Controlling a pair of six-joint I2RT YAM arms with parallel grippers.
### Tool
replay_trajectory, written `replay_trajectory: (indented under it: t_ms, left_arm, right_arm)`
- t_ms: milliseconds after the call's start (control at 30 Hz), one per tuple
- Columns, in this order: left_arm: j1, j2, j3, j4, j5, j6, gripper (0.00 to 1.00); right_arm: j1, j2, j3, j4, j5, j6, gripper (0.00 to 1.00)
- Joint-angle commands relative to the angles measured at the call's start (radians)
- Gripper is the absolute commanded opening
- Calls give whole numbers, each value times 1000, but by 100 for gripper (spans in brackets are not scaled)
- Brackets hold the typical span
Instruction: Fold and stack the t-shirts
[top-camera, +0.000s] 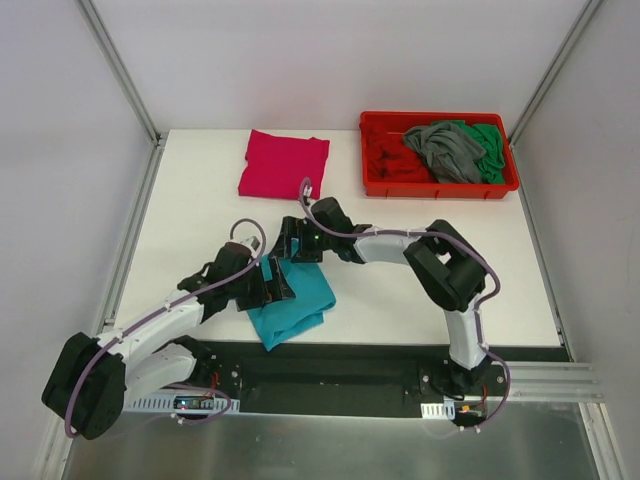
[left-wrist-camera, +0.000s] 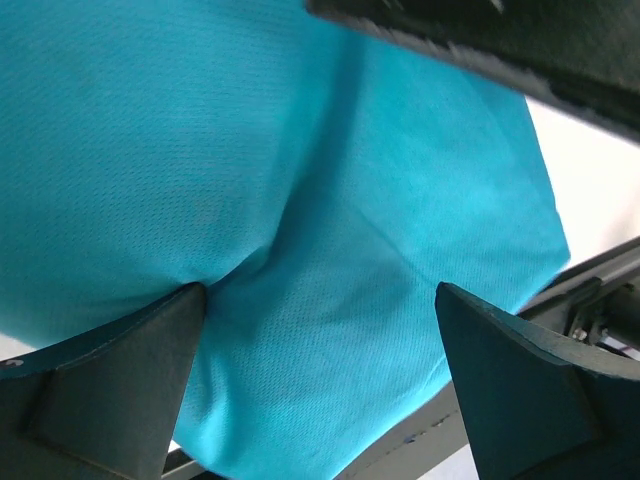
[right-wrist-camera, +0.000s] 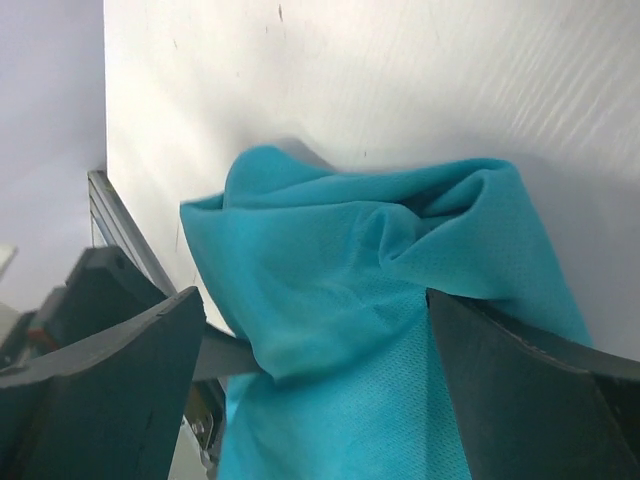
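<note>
A teal-blue t-shirt (top-camera: 300, 303) lies crumpled near the table's front edge. My left gripper (top-camera: 273, 289) is open at its left side. In the left wrist view the teal-blue t-shirt (left-wrist-camera: 300, 200) fills the frame and my left gripper (left-wrist-camera: 320, 292) stands wide open over it. My right gripper (top-camera: 292, 250) is open at the shirt's far end. The right wrist view shows bunched folds of the teal-blue t-shirt (right-wrist-camera: 350, 270) between the spread fingers of my right gripper (right-wrist-camera: 315, 297). A magenta-pink t-shirt (top-camera: 283, 165) lies folded at the back.
A red plastic tray (top-camera: 440, 189) at the back right holds a grey t-shirt (top-camera: 446, 150), a green t-shirt (top-camera: 490, 148) and red cloth (top-camera: 388, 158). White walls with metal rails enclose the table (top-camera: 200, 200). A dark gap (top-camera: 340, 365) runs along the table's near edge.
</note>
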Motion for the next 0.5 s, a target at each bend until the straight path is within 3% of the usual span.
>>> replay_trajectory:
  t_ms: [0, 133, 267, 467]
  left_arm:
    - [-8, 43, -29, 146, 77, -9, 99]
    - [-8, 99, -19, 265, 86, -27, 99]
    - [-16, 214, 20, 371, 96, -81, 99]
    - [-114, 303, 92, 476, 42, -164, 99]
  right_arm:
    - [-47, 83, 60, -9, -11, -22, 96]
    - [-75, 170, 215, -85, -120, -106, 96]
    - [-87, 200, 315, -159, -113, -161, 96]
    - [-180, 100, 361, -321, -79, -227, 96]
